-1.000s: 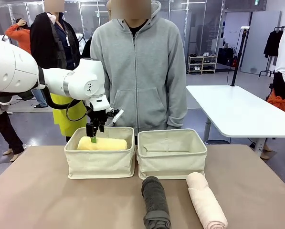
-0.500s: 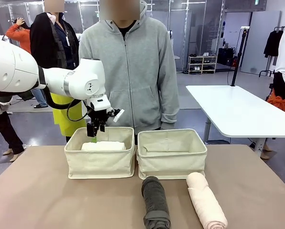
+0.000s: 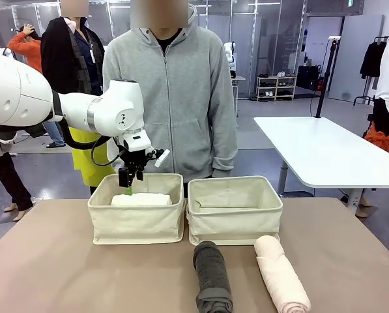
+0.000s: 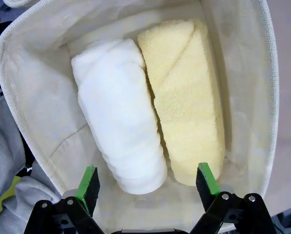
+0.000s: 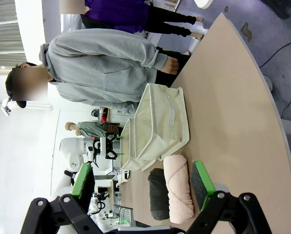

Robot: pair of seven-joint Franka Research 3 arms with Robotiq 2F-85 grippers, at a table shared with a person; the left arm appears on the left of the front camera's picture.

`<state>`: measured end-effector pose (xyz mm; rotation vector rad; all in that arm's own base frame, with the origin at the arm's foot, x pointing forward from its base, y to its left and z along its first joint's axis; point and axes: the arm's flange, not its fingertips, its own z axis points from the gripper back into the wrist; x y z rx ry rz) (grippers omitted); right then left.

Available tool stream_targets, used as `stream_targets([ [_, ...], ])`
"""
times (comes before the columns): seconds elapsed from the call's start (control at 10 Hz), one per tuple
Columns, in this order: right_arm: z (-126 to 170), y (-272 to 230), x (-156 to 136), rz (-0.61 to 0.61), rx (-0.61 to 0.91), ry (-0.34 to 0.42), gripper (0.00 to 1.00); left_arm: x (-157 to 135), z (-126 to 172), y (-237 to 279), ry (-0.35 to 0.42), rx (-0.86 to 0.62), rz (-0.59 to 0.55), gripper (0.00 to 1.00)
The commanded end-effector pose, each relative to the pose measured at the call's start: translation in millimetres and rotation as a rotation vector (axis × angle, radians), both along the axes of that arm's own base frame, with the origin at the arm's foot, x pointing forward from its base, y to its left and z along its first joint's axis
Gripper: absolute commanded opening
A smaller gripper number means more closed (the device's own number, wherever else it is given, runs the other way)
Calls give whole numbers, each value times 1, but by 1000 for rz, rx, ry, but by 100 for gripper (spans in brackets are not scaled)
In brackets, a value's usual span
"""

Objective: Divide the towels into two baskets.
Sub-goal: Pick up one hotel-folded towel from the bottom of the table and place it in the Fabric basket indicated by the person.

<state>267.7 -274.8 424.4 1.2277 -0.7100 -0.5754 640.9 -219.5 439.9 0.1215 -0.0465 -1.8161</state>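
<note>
Hovering spread and empty, the left gripper (image 3: 126,185) hangs above the left basket (image 3: 137,225), which holds the white towel (image 4: 118,117) and yellow towel (image 4: 186,97). The grey towel (image 3: 212,274) and pink towel (image 3: 282,274) lie near the right basket (image 3: 234,222), likely theirs.

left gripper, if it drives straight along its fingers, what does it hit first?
The left gripper, open, points into the basket at the seam between the white towel and the pale yellow towel. Probably the white one first; depth unclear.

A robot lab hall: white worktable (image 3: 324,153), glass partitions (image 3: 249,45) (shelving (image 3: 275,88) behind).
</note>
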Motion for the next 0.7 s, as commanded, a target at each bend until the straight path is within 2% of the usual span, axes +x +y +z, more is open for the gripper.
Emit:
stream_targets([
  [0.0, 1, 0, -2, -4, 9, -22, 100, 1, 1, 3, -6, 5, -8, 100],
  [0.3, 1, 0, -2, -4, 9, -22, 100, 0, 0, 0, 0, 0, 0, 99],
  [0.4, 1, 0, -2, -4, 9, -22, 100, -8, 21, 22, 120, -121, 43, 100],
  [0.5, 1, 0, -2, -4, 9, -22, 100, -27, 48, 51, 190, -183, 90, 100],
  [0.6, 1, 0, -2, -4, 9, -22, 100, -58, 74, 82, 251, -322, 118, 100],
])
